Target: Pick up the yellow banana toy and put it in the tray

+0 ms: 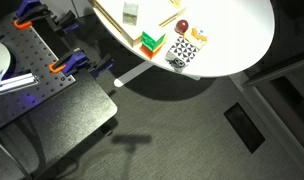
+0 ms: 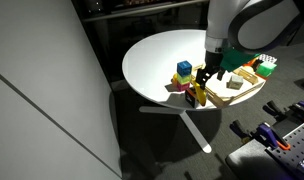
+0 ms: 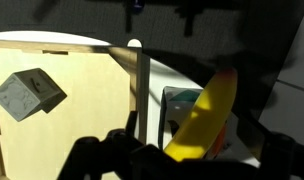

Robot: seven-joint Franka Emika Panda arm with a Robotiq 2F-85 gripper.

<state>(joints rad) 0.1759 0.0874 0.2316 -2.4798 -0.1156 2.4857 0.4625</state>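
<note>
The yellow banana toy (image 3: 207,115) lies tilted between my dark fingers in the wrist view, over a black-edged box. In one exterior view it sits among the toys beside the tray (image 1: 197,36) (image 2: 198,96). The tray, a light-wood rim (image 3: 142,90) with a pale floor, is just left of the banana; it also shows in both exterior views (image 1: 112,15) (image 2: 242,97). My gripper (image 2: 209,80) hangs just over the toys with its fingers spread on either side of the banana (image 3: 187,150). It is out of frame in the exterior view that looks down on the table.
A grey cube (image 3: 27,95) sits in the tray. A green-and-orange block (image 1: 152,42), a black-and-white patterned block (image 1: 182,52), a red ball (image 1: 181,26) and a blue-and-yellow block (image 2: 182,70) crowd the round white table (image 2: 152,65) near the tray.
</note>
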